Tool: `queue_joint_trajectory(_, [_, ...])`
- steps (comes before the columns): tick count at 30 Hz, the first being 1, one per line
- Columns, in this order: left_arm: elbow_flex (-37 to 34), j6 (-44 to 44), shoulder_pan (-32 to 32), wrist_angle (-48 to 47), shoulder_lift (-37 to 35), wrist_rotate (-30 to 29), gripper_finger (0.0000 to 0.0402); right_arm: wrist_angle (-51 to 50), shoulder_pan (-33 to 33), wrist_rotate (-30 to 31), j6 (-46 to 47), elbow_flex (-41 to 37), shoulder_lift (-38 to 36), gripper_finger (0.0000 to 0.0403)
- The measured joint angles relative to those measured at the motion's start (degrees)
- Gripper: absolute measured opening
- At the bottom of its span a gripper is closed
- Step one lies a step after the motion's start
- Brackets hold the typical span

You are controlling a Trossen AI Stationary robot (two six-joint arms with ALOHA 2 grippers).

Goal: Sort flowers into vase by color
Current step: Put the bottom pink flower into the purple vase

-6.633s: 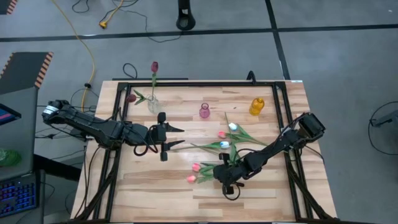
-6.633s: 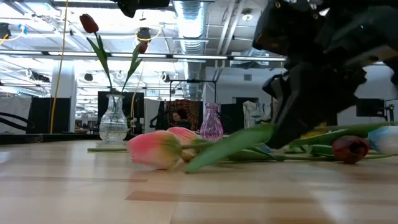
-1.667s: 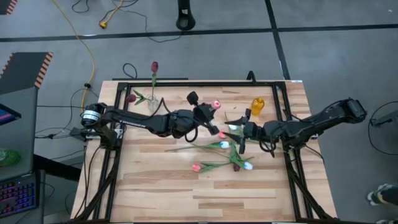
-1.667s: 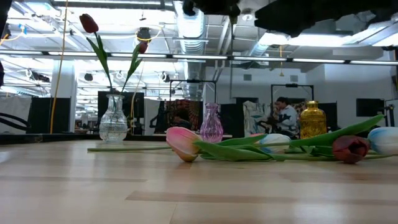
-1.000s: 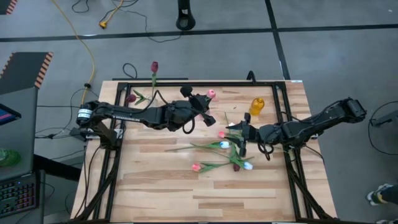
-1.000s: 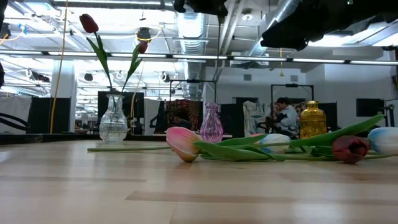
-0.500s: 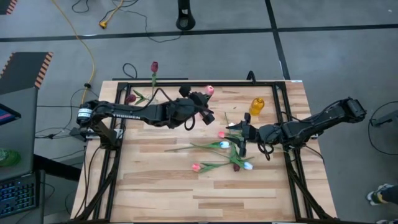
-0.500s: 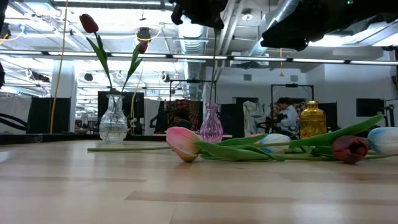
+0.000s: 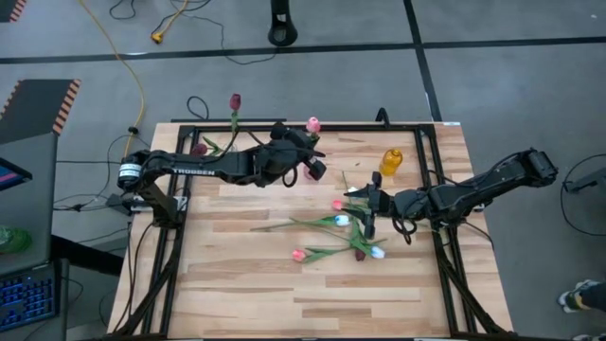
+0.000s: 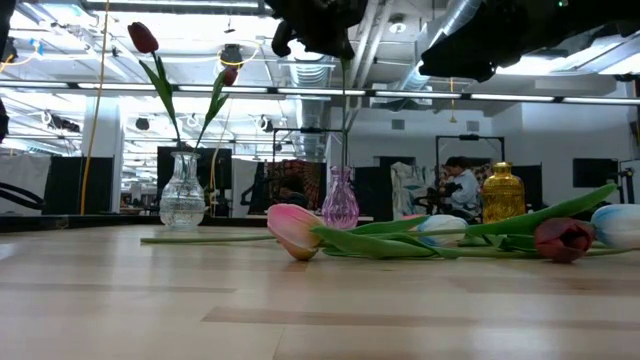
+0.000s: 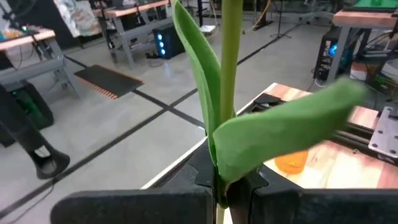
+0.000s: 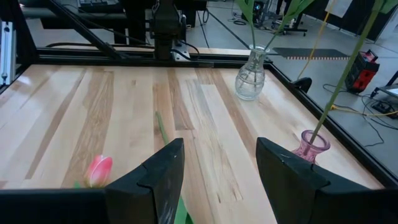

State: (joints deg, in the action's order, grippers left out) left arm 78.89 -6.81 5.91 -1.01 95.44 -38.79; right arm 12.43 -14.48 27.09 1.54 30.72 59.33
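Observation:
My left gripper (image 9: 313, 164) is over the far middle of the table, shut on a pink tulip (image 9: 312, 124). The tulip's green stem (image 10: 345, 125) runs down into the small pink vase (image 10: 340, 198), which is also in the right wrist view (image 12: 309, 144). My right gripper (image 9: 365, 210) hovers open over loose flowers lying on the wood: pink (image 9: 299, 254), white (image 9: 377, 252) and dark red (image 9: 358, 254) heads. A clear vase (image 10: 183, 192) at the far left holds two dark red tulips (image 9: 235, 99). My left gripper pinches the tulip's stem (image 11: 225, 177) between its two fingers, where the leaves (image 11: 286, 134) branch off. The fingers come nearly level from the table's left and lie across the stem. The tulip stands upright, head up, with its lower end (image 12: 317, 127) in the pink vase's mouth.
A yellow vase (image 9: 391, 161) stands at the far right. A black metal frame (image 9: 417, 126) runs around the table's edges. More tulips (image 9: 343, 220) lie under the right gripper. The near third of the table (image 9: 284, 294) is bare wood.
My left gripper has carried the pink tulip toward the table's far edge and a little left. It has also rolled, so the stem now stands upright. The stem's lower end has come down over the pink vase.

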Motion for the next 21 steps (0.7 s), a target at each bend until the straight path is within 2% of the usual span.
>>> queue_joint_trajectory(4, [0.0,-1.0,0.5,-1.7,0.0,0.0,0.0015,0.0,0.0,0.0,0.0,0.0,0.0,0.0226])
queue_joint_trajectory(15, [0.0,-0.4,0.4,-7.0,0.0,0.9,0.0128,0.0,0.0,0.0,0.0,0.0,0.0,0.0226])
queue_joint_trajectory(21, [0.0,-0.3,0.1,-12.7,-1.4,2.6,0.0152,-0.2,0.0,0.0,0.0,0.0,0.0,0.0226])
